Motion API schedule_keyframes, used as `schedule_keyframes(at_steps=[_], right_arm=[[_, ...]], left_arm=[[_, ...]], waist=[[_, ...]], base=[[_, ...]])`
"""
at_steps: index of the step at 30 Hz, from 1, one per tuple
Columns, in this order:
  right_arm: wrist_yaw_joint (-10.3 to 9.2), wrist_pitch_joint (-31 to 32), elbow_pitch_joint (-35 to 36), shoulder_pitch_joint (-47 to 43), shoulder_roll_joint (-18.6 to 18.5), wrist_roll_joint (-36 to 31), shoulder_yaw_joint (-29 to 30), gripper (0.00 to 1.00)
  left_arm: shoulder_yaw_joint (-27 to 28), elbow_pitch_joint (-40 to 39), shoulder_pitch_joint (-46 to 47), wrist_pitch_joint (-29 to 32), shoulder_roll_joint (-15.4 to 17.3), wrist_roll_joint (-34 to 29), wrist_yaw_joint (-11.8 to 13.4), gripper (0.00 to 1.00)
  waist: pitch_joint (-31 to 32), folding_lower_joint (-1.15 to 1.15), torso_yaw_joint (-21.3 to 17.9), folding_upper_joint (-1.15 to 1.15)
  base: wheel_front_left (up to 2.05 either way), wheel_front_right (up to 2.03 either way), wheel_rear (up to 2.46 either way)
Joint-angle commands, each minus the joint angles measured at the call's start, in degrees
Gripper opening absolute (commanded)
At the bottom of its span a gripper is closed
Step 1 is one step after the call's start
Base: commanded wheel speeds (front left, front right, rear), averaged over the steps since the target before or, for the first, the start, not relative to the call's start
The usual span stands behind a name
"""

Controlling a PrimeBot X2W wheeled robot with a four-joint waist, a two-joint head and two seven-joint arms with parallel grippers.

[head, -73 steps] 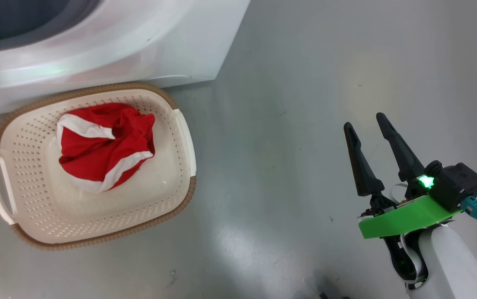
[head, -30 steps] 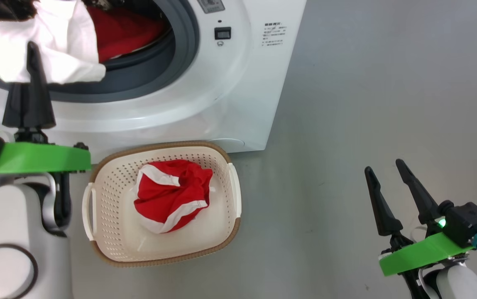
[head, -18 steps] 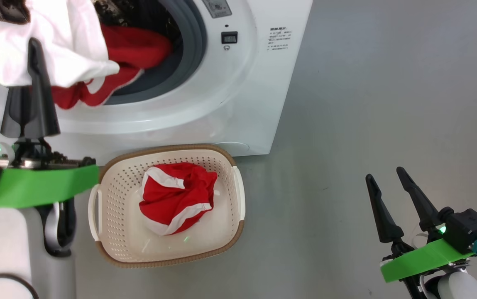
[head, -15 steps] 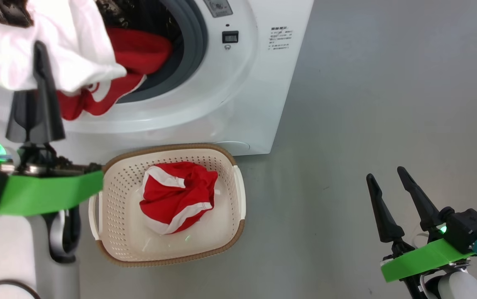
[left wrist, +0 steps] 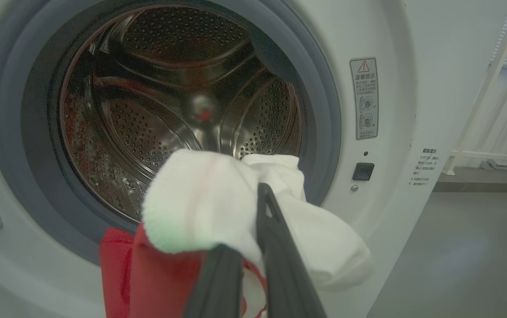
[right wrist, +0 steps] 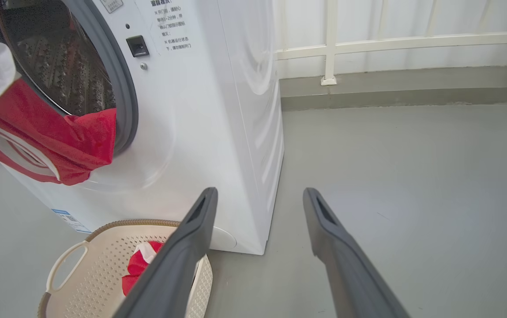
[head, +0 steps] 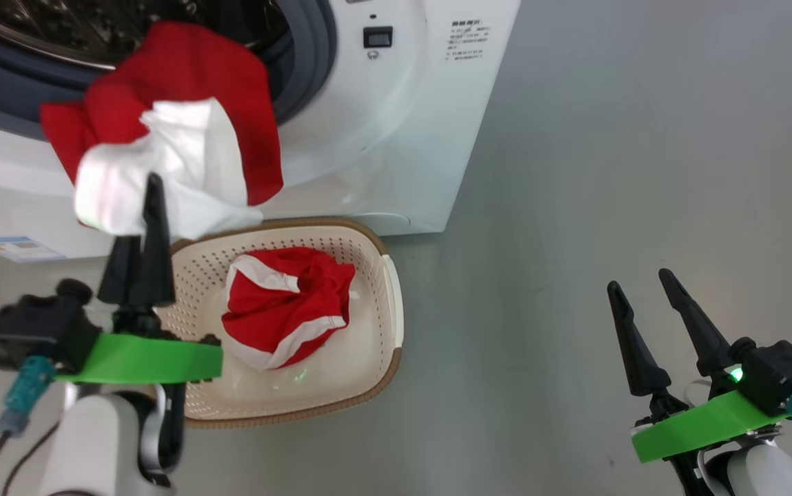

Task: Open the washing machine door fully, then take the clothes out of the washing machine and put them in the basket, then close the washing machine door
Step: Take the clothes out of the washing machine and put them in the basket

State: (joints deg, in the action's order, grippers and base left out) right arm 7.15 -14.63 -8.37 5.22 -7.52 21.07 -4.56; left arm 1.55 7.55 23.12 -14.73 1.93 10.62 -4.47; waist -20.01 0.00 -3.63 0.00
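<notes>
At the left, the left claw (head: 153, 187) is pressed together on a red and white garment (head: 182, 131), which is pinched at its white part. The garment is held in the air in front of the open mouth of the washing machine (head: 402, 124), and the perforated steel drum (left wrist: 178, 101) is seen behind it. Whether the red part touches the grey seal cannot be told. Below the cloth, the basket (head: 390, 289) is set on the floor (head: 609, 151) just in front of the machine, and its far rim is overhung by the garment's white lower edge. A second red garment (head: 285, 310) with white bands is bunched in the middle of the basket. At the right, well apart from the basket, the right claw (head: 638, 279) is held above the grey floor with its fingers spread.
</notes>
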Motion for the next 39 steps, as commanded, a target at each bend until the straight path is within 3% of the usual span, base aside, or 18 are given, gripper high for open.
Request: schedule_keyframes(at_steps=[1,6,18,39], right_arm=[[0.34,-0.4,1.6,1.2,-0.8,0.1,-1.2,1.0],[0.34,-0.4,2.0,2.7,-0.8,0.2,-1.3,1.0],[0.34,-0.4,2.9,7.3,-0.3,0.4,-1.7,1.0],[0.34,-0.4,4.0,12.8,0.8,0.9,-3.0,1.0]], left_arm=[[0.8,0.4,-0.9,-0.3,1.0,0.9,0.8,0.0],[0.1,7.8,-0.1,-0.3,1.0,1.5,1.5,0.0],[1.3,25.7,8.6,-0.3,1.0,-0.7,0.3,0.0],[2.2,46.4,21.4,-0.3,2.1,-5.5,-0.3,0.0]], waist=[[-1.6,0.0,-0.4,0.0],[-4.8,0.0,-0.9,0.0],[-14.1,0.0,-2.2,0.0],[-25.1,0.0,-5.4,0.0]], base=[[0.0,0.0,0.0],[0.0,0.0,0.0],[0.0,0.0,0.0],[0.0,0.0,0.0]])
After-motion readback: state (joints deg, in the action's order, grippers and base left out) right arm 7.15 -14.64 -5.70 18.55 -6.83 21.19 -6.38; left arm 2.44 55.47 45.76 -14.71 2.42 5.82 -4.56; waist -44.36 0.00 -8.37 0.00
